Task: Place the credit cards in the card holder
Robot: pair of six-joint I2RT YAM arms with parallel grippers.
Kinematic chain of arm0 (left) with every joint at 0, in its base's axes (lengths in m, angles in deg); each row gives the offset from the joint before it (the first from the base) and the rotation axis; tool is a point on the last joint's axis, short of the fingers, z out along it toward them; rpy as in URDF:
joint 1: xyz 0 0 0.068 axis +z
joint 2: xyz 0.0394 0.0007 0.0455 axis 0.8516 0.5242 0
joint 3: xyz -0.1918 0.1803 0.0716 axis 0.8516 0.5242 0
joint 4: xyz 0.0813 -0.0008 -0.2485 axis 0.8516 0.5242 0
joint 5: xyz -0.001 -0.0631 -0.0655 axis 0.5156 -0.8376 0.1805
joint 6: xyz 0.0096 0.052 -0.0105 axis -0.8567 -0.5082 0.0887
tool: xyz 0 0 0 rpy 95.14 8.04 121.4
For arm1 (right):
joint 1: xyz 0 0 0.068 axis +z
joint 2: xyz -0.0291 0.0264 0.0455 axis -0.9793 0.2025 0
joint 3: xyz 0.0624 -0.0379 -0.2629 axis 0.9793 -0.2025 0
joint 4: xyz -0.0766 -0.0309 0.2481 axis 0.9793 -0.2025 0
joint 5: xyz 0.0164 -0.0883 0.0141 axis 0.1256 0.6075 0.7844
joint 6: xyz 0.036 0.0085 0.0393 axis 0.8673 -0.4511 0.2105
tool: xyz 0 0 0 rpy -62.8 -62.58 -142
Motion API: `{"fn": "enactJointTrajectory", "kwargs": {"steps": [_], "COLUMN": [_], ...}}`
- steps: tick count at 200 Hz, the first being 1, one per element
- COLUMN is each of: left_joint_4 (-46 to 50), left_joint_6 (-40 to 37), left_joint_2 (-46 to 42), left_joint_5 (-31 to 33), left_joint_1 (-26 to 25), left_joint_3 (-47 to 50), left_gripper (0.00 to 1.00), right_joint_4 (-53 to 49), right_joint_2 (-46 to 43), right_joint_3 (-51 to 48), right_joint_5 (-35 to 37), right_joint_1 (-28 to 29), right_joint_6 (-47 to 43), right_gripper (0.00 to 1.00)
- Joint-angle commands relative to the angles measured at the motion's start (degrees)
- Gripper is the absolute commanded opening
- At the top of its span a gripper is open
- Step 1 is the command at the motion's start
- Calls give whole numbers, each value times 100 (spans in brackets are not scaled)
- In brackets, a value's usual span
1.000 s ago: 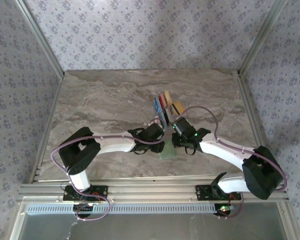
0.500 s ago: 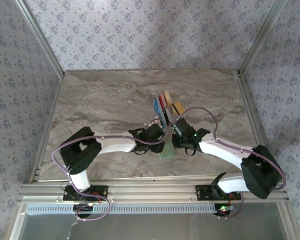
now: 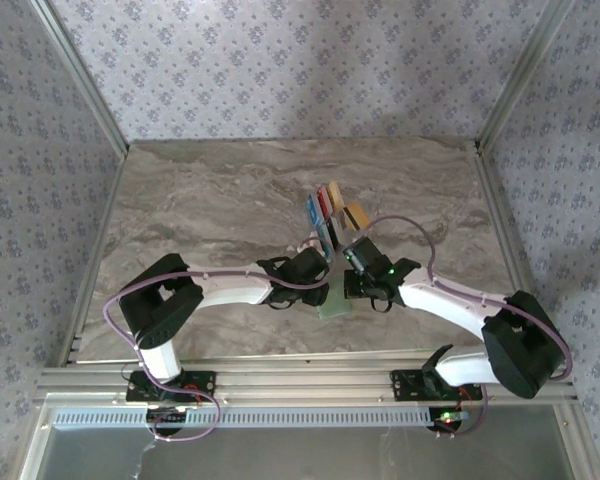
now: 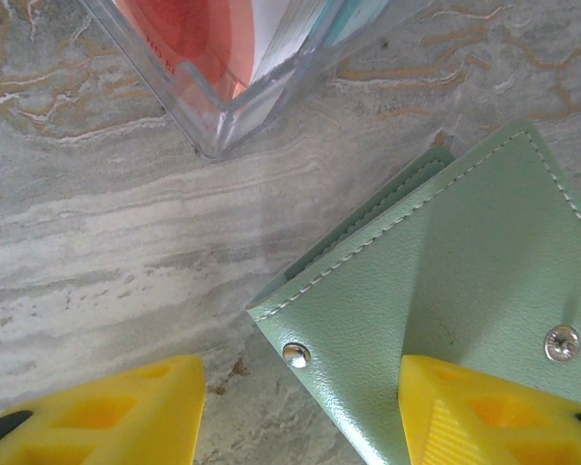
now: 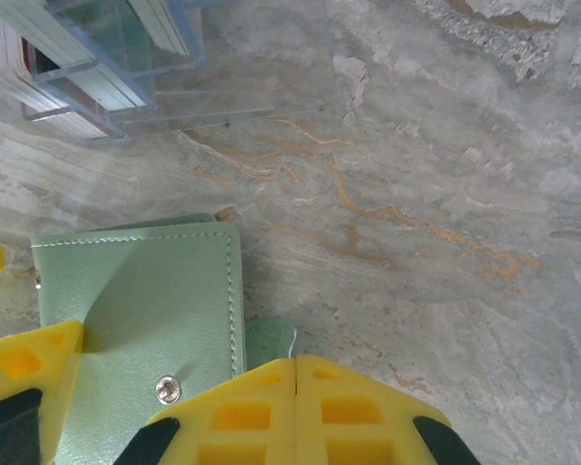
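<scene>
The card holder (image 3: 332, 303), a pale green sleeve with snap studs, lies flat between the two arms. My left gripper (image 4: 295, 417) is open and straddles one stitched corner of the card holder (image 4: 445, 271), its right finger (image 4: 494, 412) over the leather. My right gripper (image 5: 295, 366) is shut, and a small darker green flap (image 5: 267, 339) of the card holder (image 5: 145, 291) sticks out from its tips. The credit cards (image 3: 325, 212) stand upright in a clear rack just beyond, with a red-and-white card (image 4: 223, 29) close to the left gripper.
The clear plastic rack (image 5: 87, 68) stands a short way past both grippers. A tan card (image 3: 355, 215) sits at its right end. Bare marble table (image 3: 200, 210) stretches to the left and back. Metal frame posts and patterned walls ring the table.
My right gripper's fingers have come together at the holder's edge. Both arms and the holder stay where they were.
</scene>
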Motion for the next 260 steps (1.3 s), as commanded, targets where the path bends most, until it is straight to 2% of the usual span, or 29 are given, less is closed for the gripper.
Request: {"fn": "enactJointTrajectory", "kwargs": {"steps": [1, 47, 104, 166, 260], "left_joint_4": [66, -1, -32, -93, -190], "left_joint_6": [47, 65, 82, 91, 91], "left_joint_2": [57, 57, 66, 57, 83], "left_joint_5": [112, 62, 34, 7, -96], "left_joint_1": [73, 93, 94, 126, 188], "left_joint_3": [35, 69, 69, 117, 139], "left_gripper": [55, 54, 54, 54, 54], "right_joint_4": [90, 327, 735, 1025, 1007], "right_joint_2": [-274, -548, -168, 271, 465], "right_joint_3": [-109, -174, -235, -280, -322], "right_joint_5": [-293, -757, -1201, -1404, -1378], "right_joint_1": [-6, -7, 57, 99, 108], "right_joint_6": [-32, -39, -81, 12, 37], "right_gripper": [0, 0, 0, 0, 0]}}
